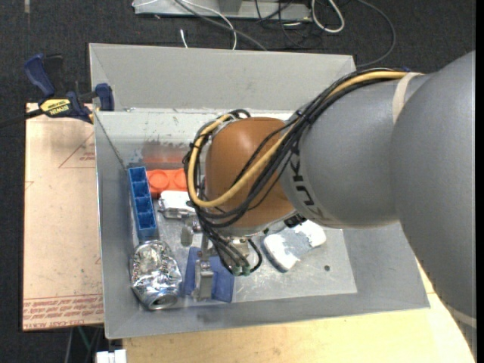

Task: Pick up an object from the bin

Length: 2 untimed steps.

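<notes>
Blue block point(221, 287), squarish and flat-faced, lies low-left on the bin point(336, 274) floor, just beside a crushed foil can point(155, 277) and partly under the gripper point(201, 269). Gripper opening: cannot tell. Judgement: you should centre on the block, stay clear of the can, close across the flat faces, and lift straight.

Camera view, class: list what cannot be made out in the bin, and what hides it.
Right part of the orange thing, back left: behind the wrist's orange cover.
Top of the white thing, right: under the arm.
Much of the blue block, front: beneath the hand; whether it is gripped is unclear.
</notes>
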Tool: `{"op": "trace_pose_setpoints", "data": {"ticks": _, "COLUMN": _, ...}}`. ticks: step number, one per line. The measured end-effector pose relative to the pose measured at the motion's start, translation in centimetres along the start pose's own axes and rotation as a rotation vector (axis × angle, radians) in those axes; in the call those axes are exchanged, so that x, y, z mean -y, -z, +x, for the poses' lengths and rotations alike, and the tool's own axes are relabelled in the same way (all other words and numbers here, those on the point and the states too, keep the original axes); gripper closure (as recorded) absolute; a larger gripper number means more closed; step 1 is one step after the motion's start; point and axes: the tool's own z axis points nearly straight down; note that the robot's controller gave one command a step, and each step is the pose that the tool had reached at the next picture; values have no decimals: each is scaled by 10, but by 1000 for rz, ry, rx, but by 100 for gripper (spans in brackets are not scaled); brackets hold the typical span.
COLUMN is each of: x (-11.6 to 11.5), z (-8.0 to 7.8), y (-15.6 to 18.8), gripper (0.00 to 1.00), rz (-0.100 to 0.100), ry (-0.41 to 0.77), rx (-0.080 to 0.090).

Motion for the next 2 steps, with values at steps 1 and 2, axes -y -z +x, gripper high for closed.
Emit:
{"op": "trace_pose_setpoints", "data": {"ticks": 1, "x": 0, "z": 0, "y": 0, "gripper": 0, "rz": 0, "ry": 0, "rx": 0}}
{"op": "trace_pose_setpoints", "data": {"ticks": 2, "x": 37, "z": -41, "y": 94, "gripper": 0, "rz": -1, "ry": 172, "rx": 3}}
